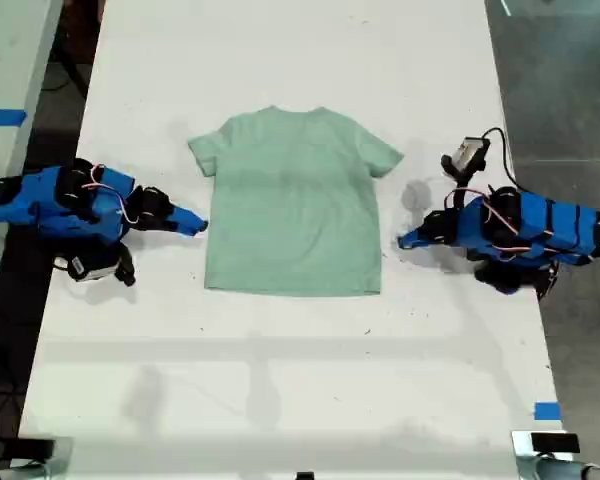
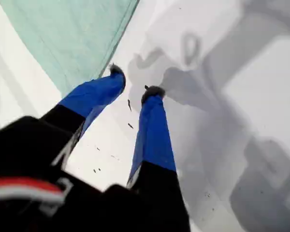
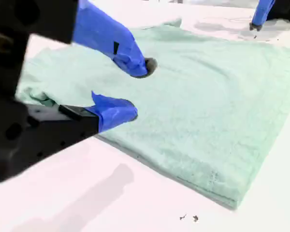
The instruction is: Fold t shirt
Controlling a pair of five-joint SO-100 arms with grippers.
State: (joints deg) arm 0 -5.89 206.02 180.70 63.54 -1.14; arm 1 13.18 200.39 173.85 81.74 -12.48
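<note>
White table (image 1: 280,380): mint-green t shirt (image 1: 295,205) flat at centre; dark specks; blue tape (image 1: 546,410) near corner.

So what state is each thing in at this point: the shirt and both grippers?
t shirt: unfolded, spread flat on the table, neck toward the exterior view's top.
my first gripper: open, empty, on the bare table beside the shirt's edge.
my second gripper: open, holding nothing, at the shirt's opposite edge.
</note>
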